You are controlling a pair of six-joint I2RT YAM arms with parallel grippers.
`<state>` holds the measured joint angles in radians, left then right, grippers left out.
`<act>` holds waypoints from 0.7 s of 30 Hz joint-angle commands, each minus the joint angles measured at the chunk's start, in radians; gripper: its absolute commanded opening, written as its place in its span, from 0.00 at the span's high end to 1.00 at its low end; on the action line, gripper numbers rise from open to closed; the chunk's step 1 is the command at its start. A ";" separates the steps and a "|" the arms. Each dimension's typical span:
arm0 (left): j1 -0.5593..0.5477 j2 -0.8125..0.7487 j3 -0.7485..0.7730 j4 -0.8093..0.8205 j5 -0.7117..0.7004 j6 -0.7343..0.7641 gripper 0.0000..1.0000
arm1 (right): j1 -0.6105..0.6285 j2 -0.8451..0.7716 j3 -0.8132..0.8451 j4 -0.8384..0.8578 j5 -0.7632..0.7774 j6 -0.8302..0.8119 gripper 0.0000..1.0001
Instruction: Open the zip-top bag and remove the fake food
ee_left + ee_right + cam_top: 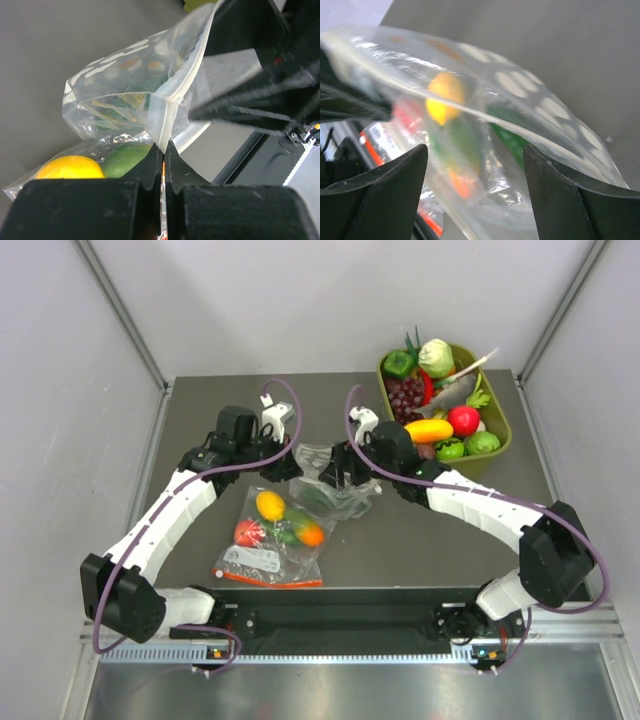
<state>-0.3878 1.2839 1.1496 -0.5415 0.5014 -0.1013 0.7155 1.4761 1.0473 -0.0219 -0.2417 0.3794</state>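
Observation:
The polka-dot zip-top bag (pixel 338 490) lies mid-table between my two grippers. My left gripper (pixel 285 466) is shut on the bag's zip edge; in the left wrist view the jaws (pixel 164 149) pinch the white strip, and the bag (pixel 125 85) billows beyond it. My right gripper (pixel 335 472) is open at the bag's mouth. In the right wrist view its jaws (pixel 475 150) stand wide apart with the bag (pixel 525 87) stretched between them, not gripped. A dark green cucumber-like piece (pixel 512 137) shows inside, also from above (pixel 318 496). I cannot make out the yellow mango-like fruit for certain.
A plain clear bag (pixel 272 540) with a red-orange zip strip lies in front of the polka-dot bag, holding small round yellow, red, green and orange fruits. A green tray (pixel 505 422) of toy produce stands at the back right. Grey walls enclose the table.

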 commanded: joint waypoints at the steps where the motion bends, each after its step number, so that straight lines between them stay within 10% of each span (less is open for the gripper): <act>1: 0.004 -0.001 -0.008 0.040 0.031 0.011 1.00 | -0.034 -0.043 -0.026 0.118 0.073 0.056 0.24; 21: 0.004 0.000 -0.010 0.029 0.049 0.020 1.00 | 0.030 0.093 0.042 0.034 0.277 -0.117 0.33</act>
<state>-0.3878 1.2858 1.1458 -0.5419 0.5323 -0.1009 0.7109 1.5375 1.0439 0.0429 -0.0528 0.3546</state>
